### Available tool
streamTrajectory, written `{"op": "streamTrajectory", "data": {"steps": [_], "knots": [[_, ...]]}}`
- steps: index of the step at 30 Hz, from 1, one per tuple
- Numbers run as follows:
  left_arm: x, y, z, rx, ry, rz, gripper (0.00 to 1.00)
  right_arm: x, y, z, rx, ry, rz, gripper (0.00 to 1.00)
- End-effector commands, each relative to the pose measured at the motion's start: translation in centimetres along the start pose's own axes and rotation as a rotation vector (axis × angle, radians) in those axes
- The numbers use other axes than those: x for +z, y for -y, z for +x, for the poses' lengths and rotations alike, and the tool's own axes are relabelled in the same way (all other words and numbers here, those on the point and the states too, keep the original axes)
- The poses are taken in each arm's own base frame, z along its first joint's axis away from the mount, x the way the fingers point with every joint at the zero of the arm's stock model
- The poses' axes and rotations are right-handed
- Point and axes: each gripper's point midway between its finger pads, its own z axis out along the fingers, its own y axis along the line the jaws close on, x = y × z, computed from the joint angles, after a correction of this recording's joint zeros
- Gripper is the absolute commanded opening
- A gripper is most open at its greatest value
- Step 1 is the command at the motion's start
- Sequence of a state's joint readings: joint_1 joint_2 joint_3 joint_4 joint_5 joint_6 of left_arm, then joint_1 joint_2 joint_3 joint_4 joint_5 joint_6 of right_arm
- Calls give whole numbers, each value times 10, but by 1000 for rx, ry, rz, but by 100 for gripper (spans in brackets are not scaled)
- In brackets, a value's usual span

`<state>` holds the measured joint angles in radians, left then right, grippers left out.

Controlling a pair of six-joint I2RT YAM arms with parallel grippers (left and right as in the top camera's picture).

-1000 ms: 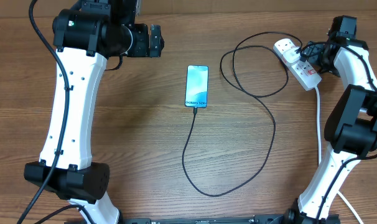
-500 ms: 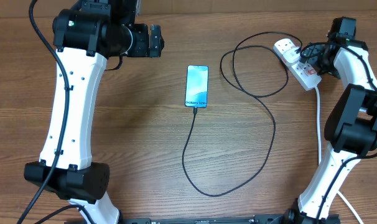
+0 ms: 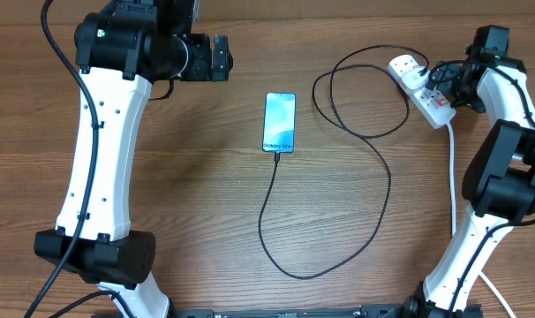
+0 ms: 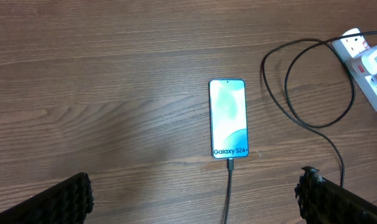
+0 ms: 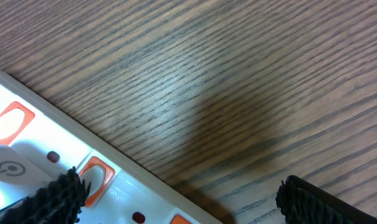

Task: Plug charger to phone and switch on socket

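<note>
The right claw [image 5: 176, 199] is spread wide, one finger [image 5: 64, 190] on the long white socket [image 3: 422, 90], holding nothing. The left claw [image 4: 195, 199] gapes empty above the flat blue-screened phone [image 4: 228, 118]. The thin black charger [image 3: 373, 203] joins phone and socket on the brown wooden desk [image 3: 197, 194]. The right wrist view shows orange switches [image 5: 11, 119].

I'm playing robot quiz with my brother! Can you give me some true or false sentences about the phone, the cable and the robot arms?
1. The black cable is plugged into the phone. True.
2. The phone's screen is dark. False: it glows blue.
3. The left gripper holds the phone. False: its jaws are open, apart from the phone.
4. The right gripper is over the white power strip. True.
5. The phone lies on a wooden table. True.
</note>
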<state>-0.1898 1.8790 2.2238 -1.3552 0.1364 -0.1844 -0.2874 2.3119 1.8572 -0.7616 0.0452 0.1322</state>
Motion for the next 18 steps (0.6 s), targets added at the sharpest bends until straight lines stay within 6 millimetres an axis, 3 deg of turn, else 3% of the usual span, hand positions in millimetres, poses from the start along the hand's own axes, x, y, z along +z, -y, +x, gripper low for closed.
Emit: {"op": "streamTrajectory", "data": {"steps": [1,7,10,14,16,18], "knots": [[0,0,0,9,2,-11,100,28,-7,31,-22,-106,-24,100],[0,0,0,9,2,-11,100,27,-6,33,-20,-119,-20,100],[0,0,0,9,3,-11,100,10,0,24,-5,-119,-10,100],[0,0,0,9,2,-11,100,-49,26,-3,88,-47,64,100],[0,0,0,9,2,-11,100,-102,36,-19,140,25,58,100],[0,0,0,9,3,-11,100,-139,40,-24,148,71,51,100]]}}
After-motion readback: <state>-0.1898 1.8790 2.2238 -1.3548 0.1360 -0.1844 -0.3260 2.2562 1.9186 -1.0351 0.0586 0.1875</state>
